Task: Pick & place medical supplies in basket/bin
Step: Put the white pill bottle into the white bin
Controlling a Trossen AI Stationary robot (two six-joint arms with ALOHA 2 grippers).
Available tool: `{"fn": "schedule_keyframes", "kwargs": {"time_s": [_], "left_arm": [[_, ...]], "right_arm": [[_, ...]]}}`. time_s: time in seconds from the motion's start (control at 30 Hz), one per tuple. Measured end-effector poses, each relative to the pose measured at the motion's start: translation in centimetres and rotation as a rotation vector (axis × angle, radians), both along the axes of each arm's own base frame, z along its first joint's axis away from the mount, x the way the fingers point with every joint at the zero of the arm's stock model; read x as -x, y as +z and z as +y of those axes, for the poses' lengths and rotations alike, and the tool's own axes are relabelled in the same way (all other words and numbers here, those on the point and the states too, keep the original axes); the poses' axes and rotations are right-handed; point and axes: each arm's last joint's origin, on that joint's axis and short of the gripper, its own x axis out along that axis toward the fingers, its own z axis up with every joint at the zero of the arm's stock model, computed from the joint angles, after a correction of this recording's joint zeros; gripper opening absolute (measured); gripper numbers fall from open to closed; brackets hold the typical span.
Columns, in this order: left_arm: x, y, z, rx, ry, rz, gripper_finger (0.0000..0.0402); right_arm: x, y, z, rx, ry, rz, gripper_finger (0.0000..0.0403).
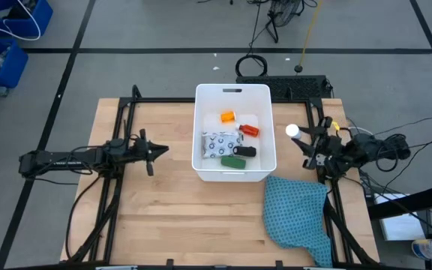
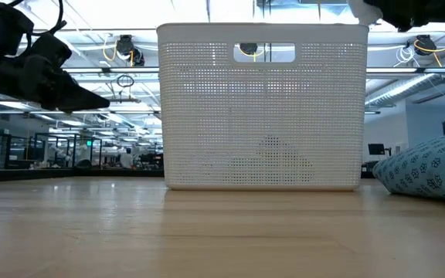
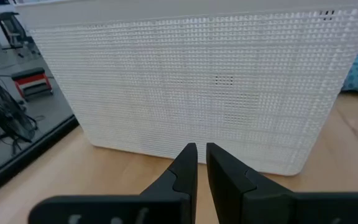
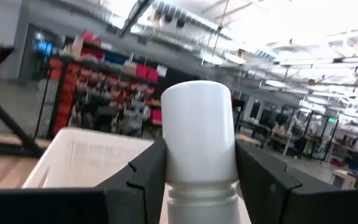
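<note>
The white bottle (image 4: 199,134) is held upright in the right gripper (image 1: 311,142), just outside the bin's (image 1: 201,120) right wall, while the left gripper (image 1: 156,150) is kept closed, empty, left of the bin.

tub (image 1: 233,94) centre frame | five supplies (image 1: 232,142) inside | cloth (image 1: 300,212) lower right | left pincer (image 1: 158,151) left | right pincer (image 1: 297,133) right, clamping bottle (image 1: 292,130)

Perforated matt white plastic basket (image 1: 232,94); pale smooth wooden table (image 1: 163,210); patterned teal cloth (image 1: 298,214); smooth white plastic bottle (image 4: 199,134).
</note>
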Motion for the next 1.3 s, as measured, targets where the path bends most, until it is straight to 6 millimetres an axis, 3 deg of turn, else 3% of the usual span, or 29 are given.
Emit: {"fn": "schedule_keyframes", "kwargs": {"time_s": [0.17,0.4,0.53,0.73,0.9,1.0,1.13,1.3], "left_arm": [[0.0,0.0,0.0,0.006,-0.013,0.001,0.0037],[0.0,0.0,0.0,0.005,-0.013,-0.004,0.0037],[0.0,0.1,0.0,0.003,-0.013,-0.017,0.0037],[-0.1,0.5,0.0,-0.013,-0.014,-0.048,0.0037],[-0.1,0.6,0.0,-0.016,-0.014,-0.058,0.0037],[-0.1,0.6,0.0,-0.015,-0.014,-0.057,0.0037],[-0.1,0.6,0.0,-0.014,-0.014,-0.058,0.0037],[-0.1,0.6,0.0,-0.007,-0.013,-0.058,0.0037]], "right_arm": [[-0.3,-0.5,0.1,-0.003,-0.007,-0.098,0.0153],[-1.2,1.5,0.0,0.001,-0.076,-0.068,0.0154],[-3.1,4.4,-0.3,0.037,-0.146,0.062,0.0153],[-6.7,10.5,-1.9,0.121,-0.264,0.267,0.0154],[-10.7,15.2,-5.0,0.077,-0.147,0.417,0.0155],[-13.0,16.9,-7.6,0.031,-0.102,0.492,0.0159],[-16.2,16.4,-11.5,0.052,-0.079,0.623,0.0153],[-19.3,12.5,-15.7,0.104,-0.033,0.816,0.0154]]}}
